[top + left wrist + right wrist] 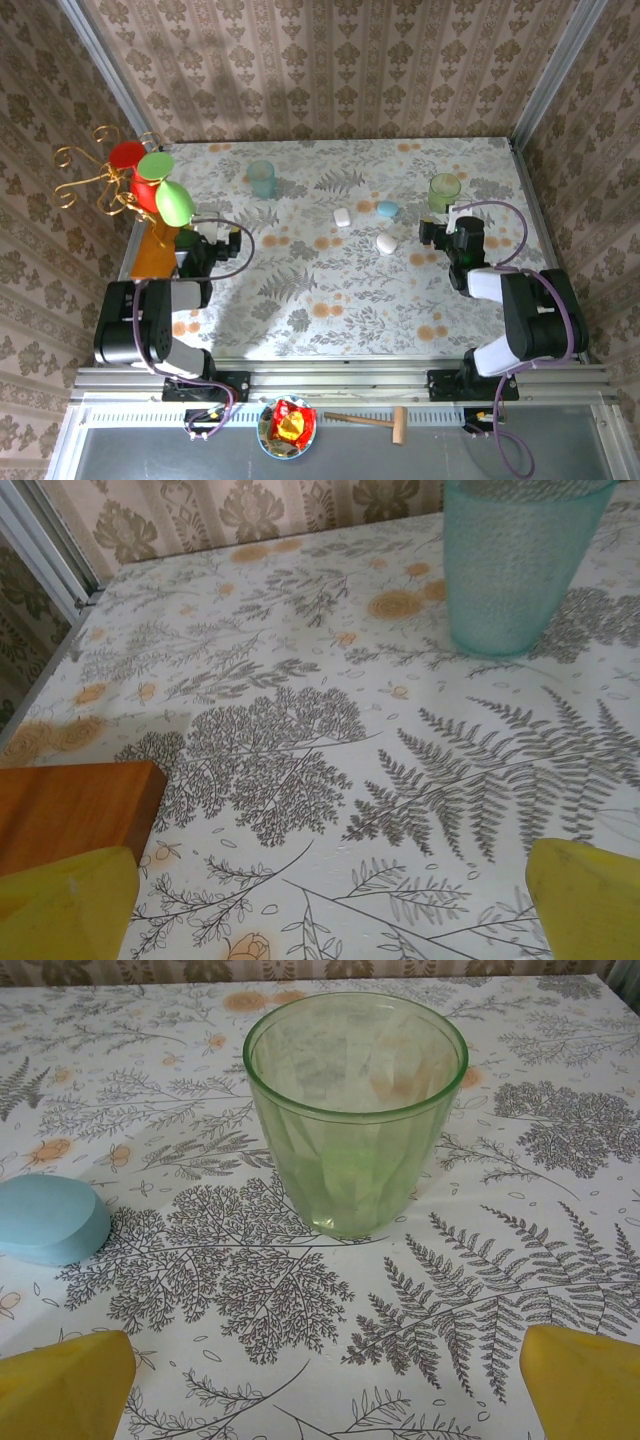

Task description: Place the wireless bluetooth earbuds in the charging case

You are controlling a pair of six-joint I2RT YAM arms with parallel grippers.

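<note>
On the table [300, 290] the earbuds are too small to find; the light blue case [50, 1218] lies mid-table. Left gripper [330, 905] and right gripper [325, 1385] gape empty. Likely light, slippery: pinch each body gently.

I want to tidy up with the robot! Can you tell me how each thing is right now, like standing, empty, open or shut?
teal cup: upright.
green glass: upright, empty.
light blue pebble: lying flat, looks shut.
far white pebble: lying flat.
near white pebble: lying flat.
left fingers: open, holding nothing.
right fingers: open, holding nothing.
</note>
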